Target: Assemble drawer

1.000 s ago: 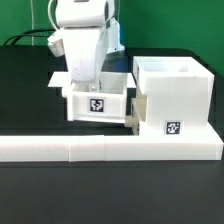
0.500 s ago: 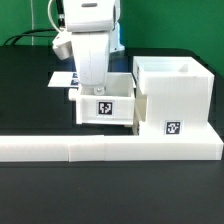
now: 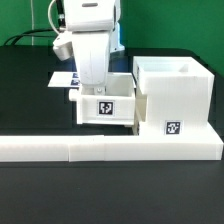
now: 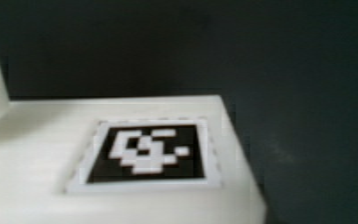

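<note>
The tall white drawer housing [image 3: 172,98] stands at the exterior view's right, with a square tag low on its front. A smaller white tray [image 3: 105,108] with a tag on its front face sits right against the housing's left side. My gripper [image 3: 97,88] reaches down from above into the tray, behind its front wall, and appears shut; the fingertips are hard to make out. The wrist view shows only a blurred close-up of the tray's tag [image 4: 149,150] on white plastic; no fingers show there.
The long low white L-shaped wall [image 3: 70,150] runs along the front, and the housing rests against it. The marker board [image 3: 60,79] lies behind the tray, partly hidden by the arm. The table top is black.
A second ago the tray and my gripper were further to the exterior view's left. Both have moved right, up to the housing. They have moved slightly right in the last half second.
</note>
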Controlling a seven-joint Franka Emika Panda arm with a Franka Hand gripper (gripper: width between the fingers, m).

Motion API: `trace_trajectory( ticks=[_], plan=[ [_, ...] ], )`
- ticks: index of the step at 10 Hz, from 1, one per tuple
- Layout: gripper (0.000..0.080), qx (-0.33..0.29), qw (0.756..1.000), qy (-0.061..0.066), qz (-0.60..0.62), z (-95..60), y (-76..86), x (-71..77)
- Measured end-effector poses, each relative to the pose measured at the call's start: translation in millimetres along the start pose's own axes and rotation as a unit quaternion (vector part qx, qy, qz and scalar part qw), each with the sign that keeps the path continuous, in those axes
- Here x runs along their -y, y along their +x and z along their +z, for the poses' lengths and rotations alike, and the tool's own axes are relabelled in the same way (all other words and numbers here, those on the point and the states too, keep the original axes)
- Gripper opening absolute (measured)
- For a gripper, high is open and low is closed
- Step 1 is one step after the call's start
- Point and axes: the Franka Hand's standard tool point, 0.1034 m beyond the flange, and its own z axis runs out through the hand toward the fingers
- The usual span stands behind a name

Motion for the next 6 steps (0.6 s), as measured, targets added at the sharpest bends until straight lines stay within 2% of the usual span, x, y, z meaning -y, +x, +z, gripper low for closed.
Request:
trace_trajectory(
  ticks=[1, 4, 6],
  plan=[
    [0.0042, 0.001, 1.0, -0.005, -0.003, -1.0, 1.5, -2.0],
    [0.0042, 0.001, 1.0, -0.005, -0.001, -0.5, 0.4, -1.8],
    [0.0042, 0.001, 1.0, -0.003, 0.0, -3.4, 6.7, -2.6]
  ],
)
